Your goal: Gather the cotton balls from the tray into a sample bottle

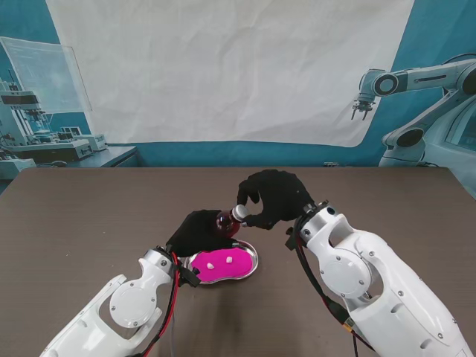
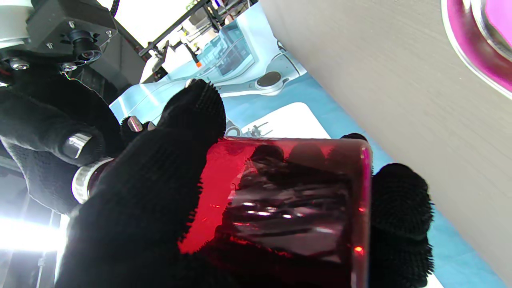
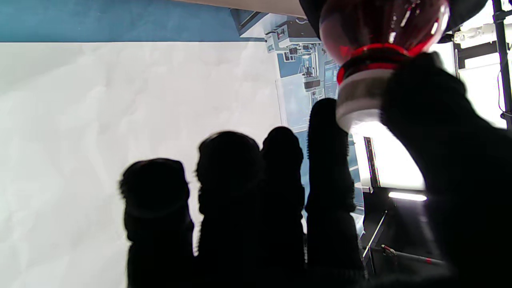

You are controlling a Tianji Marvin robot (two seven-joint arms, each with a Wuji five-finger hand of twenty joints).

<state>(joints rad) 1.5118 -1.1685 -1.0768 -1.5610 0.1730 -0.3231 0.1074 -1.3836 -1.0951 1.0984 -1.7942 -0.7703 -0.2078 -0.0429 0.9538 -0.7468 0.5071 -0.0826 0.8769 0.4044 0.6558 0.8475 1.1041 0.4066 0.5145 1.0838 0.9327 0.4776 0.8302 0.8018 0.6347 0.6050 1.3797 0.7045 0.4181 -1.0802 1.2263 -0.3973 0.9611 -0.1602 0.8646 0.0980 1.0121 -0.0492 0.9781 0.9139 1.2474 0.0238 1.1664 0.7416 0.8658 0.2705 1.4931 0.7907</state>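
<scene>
Stand looks down; wrists close; all share bottle (image 1: 225,221).

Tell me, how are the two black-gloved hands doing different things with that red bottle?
The left hand wraps around the red bottle's body, carrying it tilted above the tray; the right hand only pinches the pale cap at its neck. The left hand's fingers curl closed, while three fingers of the right stick out unused. Both wear black gloves and touch the same bottle.
</scene>
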